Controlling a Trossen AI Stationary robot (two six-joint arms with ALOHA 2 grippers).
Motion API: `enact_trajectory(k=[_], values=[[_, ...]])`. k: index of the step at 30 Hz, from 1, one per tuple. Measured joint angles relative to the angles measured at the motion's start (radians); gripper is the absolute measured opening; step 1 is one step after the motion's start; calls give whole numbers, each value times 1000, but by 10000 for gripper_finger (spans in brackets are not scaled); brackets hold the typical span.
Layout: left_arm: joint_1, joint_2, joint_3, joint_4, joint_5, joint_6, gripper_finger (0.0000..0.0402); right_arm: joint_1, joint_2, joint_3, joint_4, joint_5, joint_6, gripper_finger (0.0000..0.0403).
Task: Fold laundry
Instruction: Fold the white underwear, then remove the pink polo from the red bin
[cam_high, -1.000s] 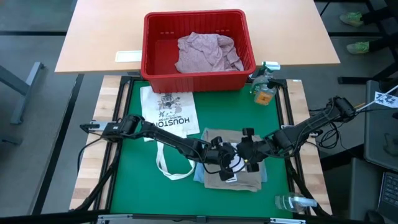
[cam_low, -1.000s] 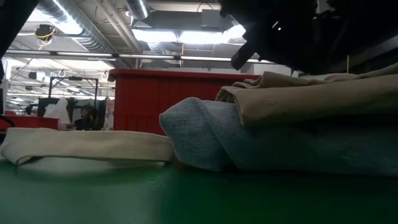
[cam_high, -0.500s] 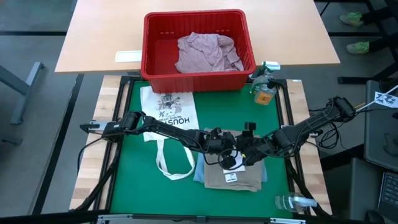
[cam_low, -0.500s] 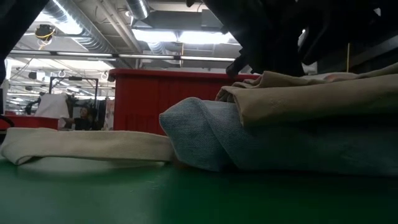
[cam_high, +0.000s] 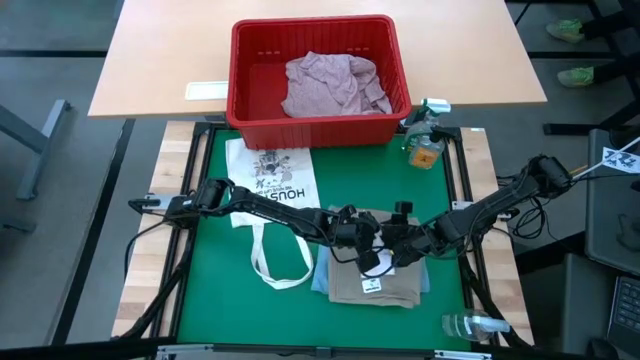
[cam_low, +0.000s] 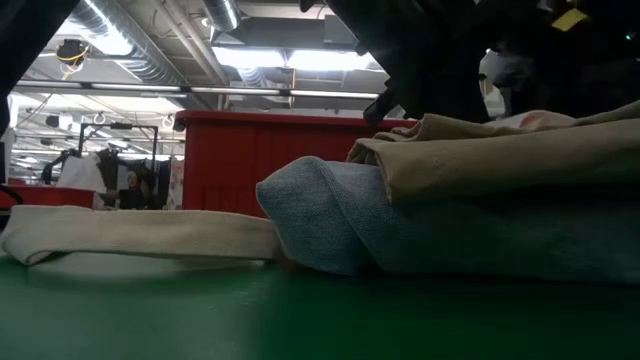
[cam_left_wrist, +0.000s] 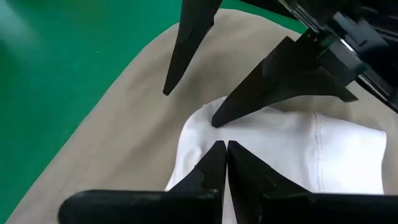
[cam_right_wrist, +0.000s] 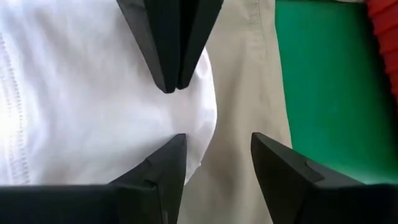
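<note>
White cloth (cam_left_wrist: 298, 155), a small folded piece, lies on top of the tan piece (cam_high: 375, 285), which rests on the folded jeans (cam_low: 420, 235) near the front of the green mat (cam_high: 210, 300). Both grippers meet over this stack, tip to tip. The left gripper (cam_left_wrist: 222, 148) has its fingers pressed together, with no cloth visibly between them, tips at the white piece's edge. The right gripper (cam_right_wrist: 214, 146) is spread, one finger on the white cloth's edge, the other over bare tan. In the left wrist view the right gripper's two fingers (cam_left_wrist: 186, 46) point straight back at the left one. The relation that matters: the white edge lies directly between the opposed grippers, the left arm reaching from the mat's left side, the right arm from its right. My judgement is that the spread right gripper is better placed to take that edge; the left must part its fingers first. A pink shirt (cam_high: 330, 85) waits, unfolded, in the red basket (cam_high: 245, 110) beyond the mat. A printed tote (cam_high: 270, 180) lies flat to the stack's left.
</note>
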Motion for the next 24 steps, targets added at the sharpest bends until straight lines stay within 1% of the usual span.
enact_trajectory(k=[3, 5, 11, 15, 19, 21, 24], values=[[-1, -24, -2, -1, 11, 22, 11, 0, -5, 9, -7, -1, 0, 182], [-3, -61, -2, -3, 21, 59, 11, 0, -12, 39, -17, -3, -8, 182], [-7, -202, -1, -19, 22, 143, 11, 0, -14, 213, -117, -9, -71, 182], [-14, -321, -1, -72, 13, 206, 11, 0, -14, 337, -161, 4, -149, 182], [-26, -434, -1, -155, -44, 239, 11, -28, -14, 463, -163, 17, -252, 182], [-34, -492, -1, -195, -97, 262, 11, -58, -14, 526, -162, 9, -308, 182], [-41, -575, 0, -263, -192, 288, 11, -133, -15, 607, -132, 8, -395, 182]])
